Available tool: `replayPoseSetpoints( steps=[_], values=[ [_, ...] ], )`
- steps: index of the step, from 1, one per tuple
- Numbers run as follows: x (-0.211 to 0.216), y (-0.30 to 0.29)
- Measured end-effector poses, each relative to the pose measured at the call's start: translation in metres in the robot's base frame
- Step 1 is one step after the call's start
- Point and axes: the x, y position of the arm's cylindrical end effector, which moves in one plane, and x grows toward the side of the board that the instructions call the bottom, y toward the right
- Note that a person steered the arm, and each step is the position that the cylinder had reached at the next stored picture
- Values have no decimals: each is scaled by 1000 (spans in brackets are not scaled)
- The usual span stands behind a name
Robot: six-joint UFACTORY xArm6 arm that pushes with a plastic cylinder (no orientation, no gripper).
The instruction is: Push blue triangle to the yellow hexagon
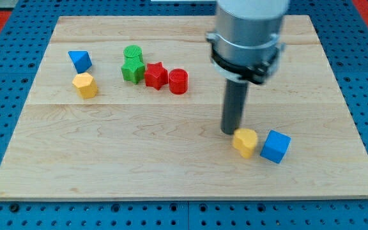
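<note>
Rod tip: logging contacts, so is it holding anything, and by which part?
Nothing is held. My tip only rests against the yellow block's upper-left edge.

pale wooden bench [171,160] lies on a blue pegboard [5,211] dotted with holes; even light

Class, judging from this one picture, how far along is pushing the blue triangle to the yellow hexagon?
Done: the blue triangle already sits just above the yellow hexagon, nearly touching. In hand: nothing there; my tip rests far right, beside another yellow block. Left: perhaps a final nudge closing the small gap.
</note>
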Motion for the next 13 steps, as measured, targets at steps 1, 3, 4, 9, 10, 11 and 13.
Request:
replayPoseSetpoints(
  steps=[1,3,4,9,10,11,13],
  values=[
    [13,11],
    [-40,-92],
    [-40,-197],
    [-166,-325],
    [-223,-311],
    [-235,-281],
    [-194,-275]
  ],
)
